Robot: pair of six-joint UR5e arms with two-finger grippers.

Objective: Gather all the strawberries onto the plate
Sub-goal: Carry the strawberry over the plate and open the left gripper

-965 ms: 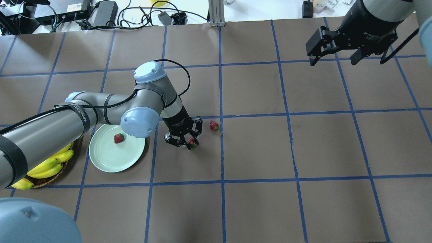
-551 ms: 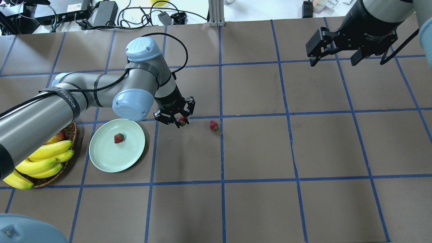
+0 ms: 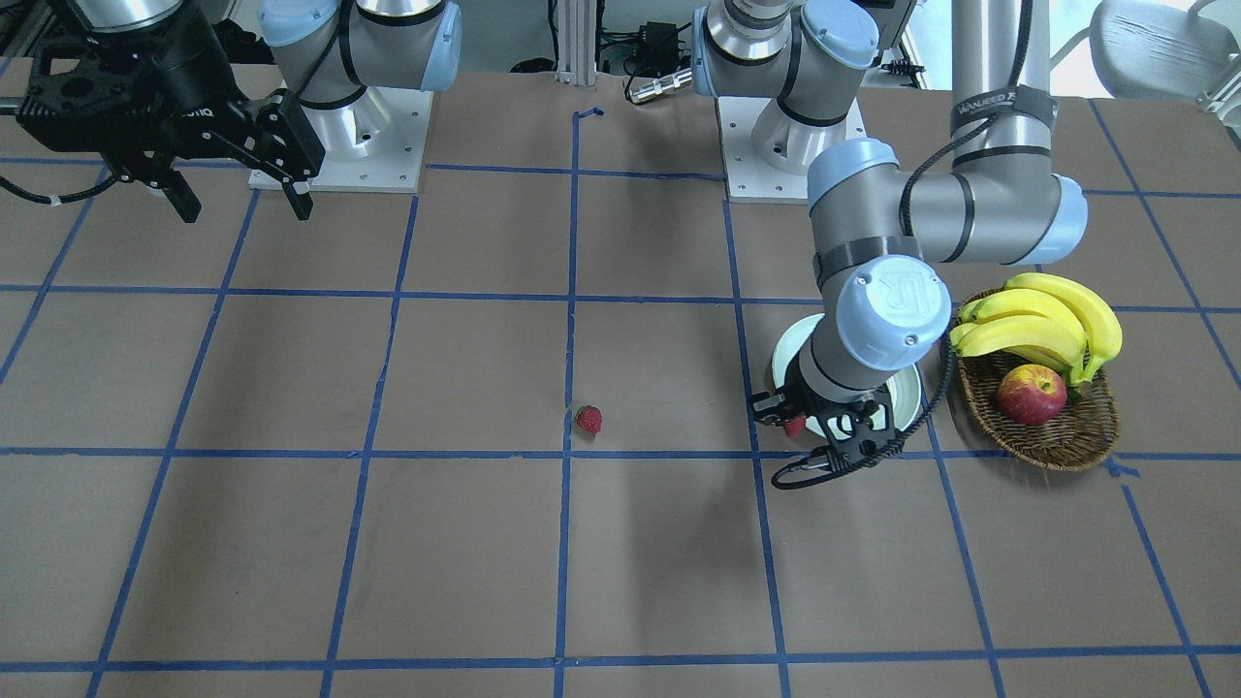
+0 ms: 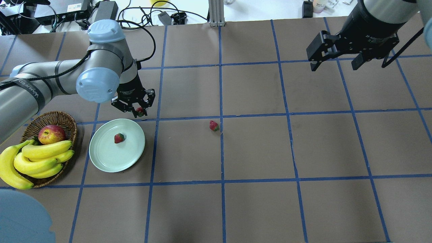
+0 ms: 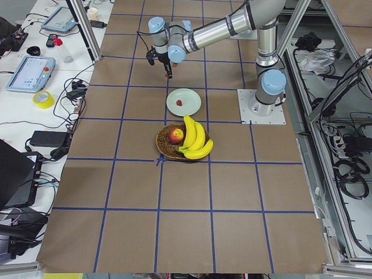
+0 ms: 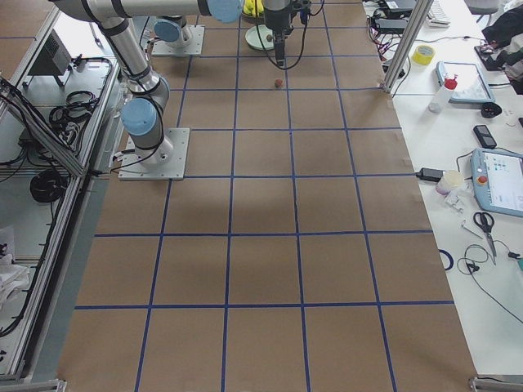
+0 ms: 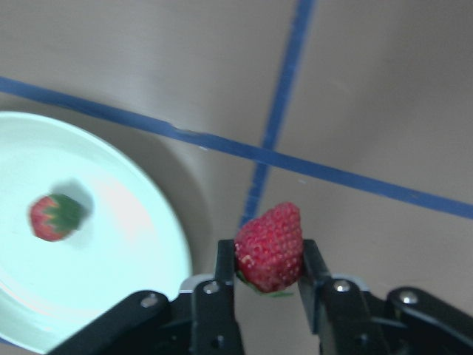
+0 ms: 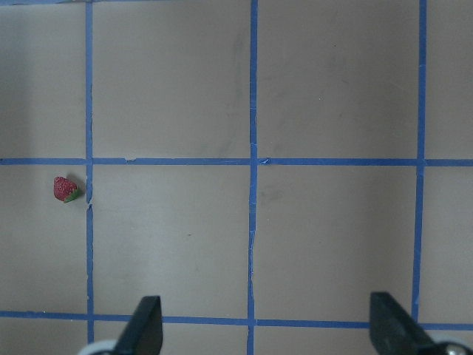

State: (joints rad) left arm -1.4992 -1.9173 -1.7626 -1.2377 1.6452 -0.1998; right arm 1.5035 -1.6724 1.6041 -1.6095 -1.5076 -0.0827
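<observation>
My left gripper (image 4: 139,111) is shut on a strawberry (image 7: 270,246) and holds it in the air just beyond the far right rim of the pale green plate (image 4: 104,158). A second strawberry (image 4: 118,138) lies on the plate; it also shows in the left wrist view (image 7: 53,217). A third strawberry (image 4: 213,126) lies on the brown table near the middle, also in the front view (image 3: 588,419) and the right wrist view (image 8: 66,189). My right gripper (image 4: 335,63) is open and empty, high over the far right of the table.
A wicker basket (image 4: 67,121) with a bunch of bananas (image 4: 30,162) and a red-yellow apple (image 4: 51,134) stands left of the plate. Cables and boxes (image 4: 101,13) lie beyond the table's far edge. Blue tape lines grid the brown table.
My left gripper lifted the strawberry off the table and carried it left and away, toward the plate's far rim. The right arm barely moved.
</observation>
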